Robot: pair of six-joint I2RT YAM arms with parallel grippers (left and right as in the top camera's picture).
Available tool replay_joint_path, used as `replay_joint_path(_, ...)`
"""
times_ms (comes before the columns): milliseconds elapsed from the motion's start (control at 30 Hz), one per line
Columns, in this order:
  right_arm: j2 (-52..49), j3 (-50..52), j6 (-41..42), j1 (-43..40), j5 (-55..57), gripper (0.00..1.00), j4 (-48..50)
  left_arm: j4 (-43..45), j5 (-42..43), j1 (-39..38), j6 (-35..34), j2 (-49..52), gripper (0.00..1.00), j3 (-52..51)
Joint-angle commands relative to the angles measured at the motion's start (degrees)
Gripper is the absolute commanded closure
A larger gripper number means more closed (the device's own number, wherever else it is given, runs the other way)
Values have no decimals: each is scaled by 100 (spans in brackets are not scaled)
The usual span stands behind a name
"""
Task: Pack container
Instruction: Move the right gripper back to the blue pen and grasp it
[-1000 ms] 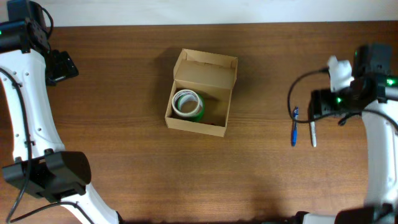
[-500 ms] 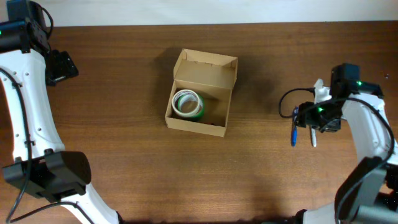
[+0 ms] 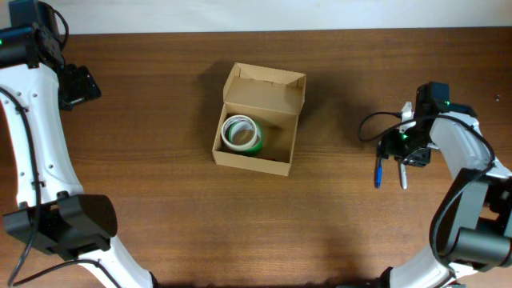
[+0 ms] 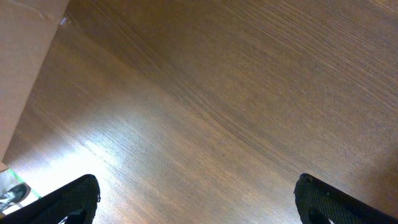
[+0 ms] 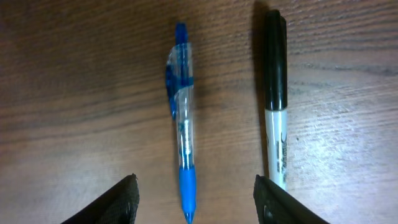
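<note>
Overhead: right arm (image 3: 458, 149) has swung toward blue pen (image 3: 378, 172).

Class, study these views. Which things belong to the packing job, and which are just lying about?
Job:
- box, open
- tape roll, inside it
- blue pen and black marker, probably next; right tool is open above them

Lying about:
- nothing seen
- left tool is open, holding nothing

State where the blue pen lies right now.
Overhead, the blue pen lies on the table's right side, parallel to and just left of the black marker.
</note>
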State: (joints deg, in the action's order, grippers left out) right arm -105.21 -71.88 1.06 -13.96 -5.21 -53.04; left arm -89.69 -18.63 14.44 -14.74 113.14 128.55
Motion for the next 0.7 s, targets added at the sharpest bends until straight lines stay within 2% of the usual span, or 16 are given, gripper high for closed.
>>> replay_joint_path(0,-210,42,186,72,87,40,103,11,0,35,4,13,0,-37)
replay_joint_path(267,-597,42,245,363,146,44,319,11,0,35,7,13,0,-37)
replay_joint_path(467,-863,42,254,533,684,48,315,11,0,35,4,13,0,-37)
replay_joint_path(533,-933,44,291,531,721,53,310,11,0,35,7,13,0,-37)
replay_joint_path(667,-960,44,339,533,723,72,310,11,0,35,4,13,0,-37)
